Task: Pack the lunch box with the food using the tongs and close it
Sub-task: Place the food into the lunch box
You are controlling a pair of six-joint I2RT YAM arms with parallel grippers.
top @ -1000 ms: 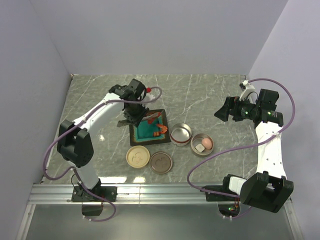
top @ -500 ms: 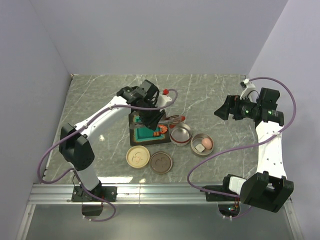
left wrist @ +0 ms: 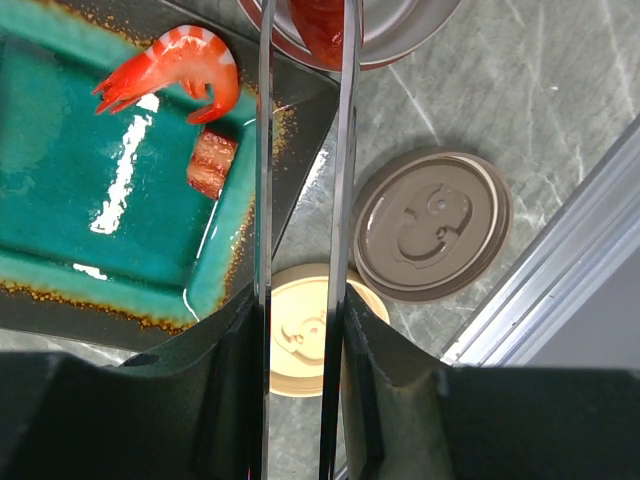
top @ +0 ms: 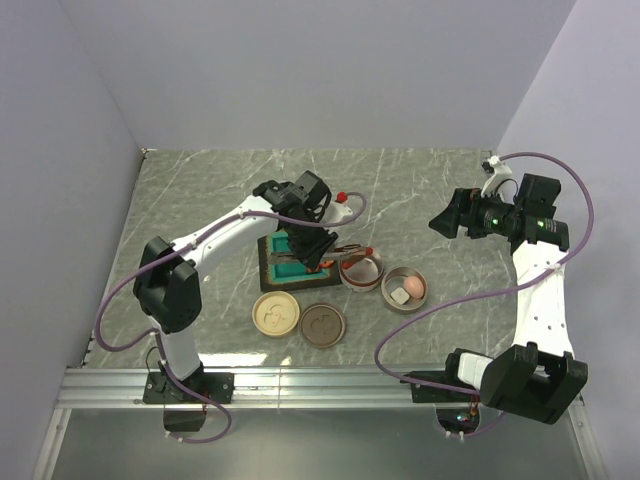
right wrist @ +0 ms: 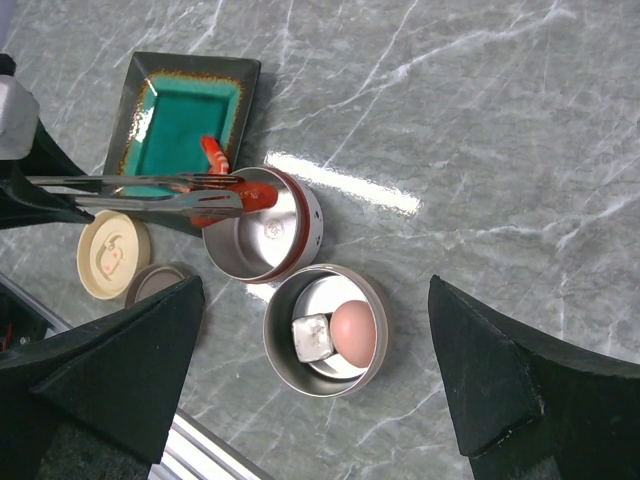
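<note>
Over steel tin (right wrist: 265,245) — left gripper's (left wrist: 300,340) tongs (left wrist: 264,150) pinch red sausage (right wrist: 258,197).

- Left wrist view: the top edge cuts off the red piece (left wrist: 320,25) pinched at the tips of the tongs (left wrist: 265,200); we cannot tell its kind.
- Same view: we see only a rim arc of the steel container (left wrist: 400,20) beneath it.
- The tongs' joined end sticks out past the left gripper (left wrist: 300,320).
- Top view: the left wrist covers much of the teal tray (top: 283,270).
- Right wrist view: a dark finger (right wrist: 120,370) hides part of the brown lid (right wrist: 152,285).
</note>
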